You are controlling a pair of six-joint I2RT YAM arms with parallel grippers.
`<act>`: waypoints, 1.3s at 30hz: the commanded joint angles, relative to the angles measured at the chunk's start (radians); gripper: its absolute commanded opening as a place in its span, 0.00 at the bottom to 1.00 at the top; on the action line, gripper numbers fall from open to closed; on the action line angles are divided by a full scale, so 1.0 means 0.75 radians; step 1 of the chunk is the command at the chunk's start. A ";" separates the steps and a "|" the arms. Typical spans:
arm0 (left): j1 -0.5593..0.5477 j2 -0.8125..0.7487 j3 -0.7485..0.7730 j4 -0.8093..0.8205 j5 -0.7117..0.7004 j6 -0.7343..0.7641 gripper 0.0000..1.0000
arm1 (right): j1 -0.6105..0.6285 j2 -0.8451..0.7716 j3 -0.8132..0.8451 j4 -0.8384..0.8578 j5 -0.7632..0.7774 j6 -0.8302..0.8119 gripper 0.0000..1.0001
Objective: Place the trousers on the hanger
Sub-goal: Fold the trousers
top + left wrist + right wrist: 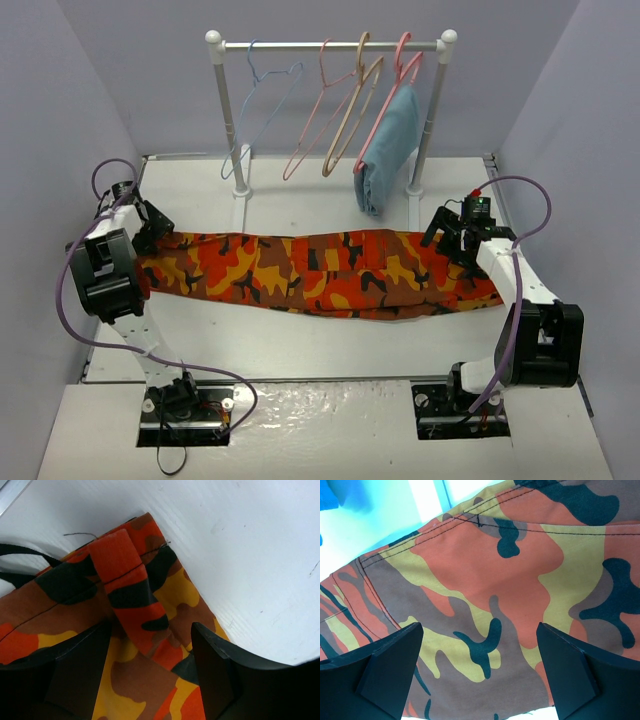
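A white table (300, 340) carries the trousers (320, 272), stretched flat in a long band from 9 o'clock to 3 o'clock in the overhead view, narrower at the 9 o'clock end and broader toward 3. The cloth is camouflage: bright orange and red blotches, yellow patches, dark brown and near-black shapes, with dark stitched seams. Curved double stitching in the right wrist view may be a pocket at the waist, though that close view is too tight to be sure. At 12 o'clock stands a white clothes rail (330, 45). A folded light-blue garment (390, 145) hangs at its 3 o'clock end, and the thin light-blue wire hanger (262, 78) at its 9 o'clock end, bare and well apart from the trousers.

The right gripper (480, 627) hovers over the broad end, jaws spread wide with nothing pinched. The left gripper (150, 627) sits at the narrow end, jaws apart either side of a folded red strip by the stitched edge.
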 commanded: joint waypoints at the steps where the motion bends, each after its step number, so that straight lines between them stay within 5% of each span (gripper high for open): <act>1: 0.008 -0.016 0.119 0.100 0.031 -0.022 0.62 | 0.010 0.004 0.006 0.034 -0.014 -0.025 0.94; 24: 0.010 0.152 0.367 0.015 0.141 -0.003 0.62 | 0.012 -0.004 -0.002 0.030 -0.010 -0.029 0.94; 39: 0.069 -0.090 0.005 0.047 -0.043 0.131 0.63 | 0.014 0.193 -0.063 0.191 -0.041 0.074 0.93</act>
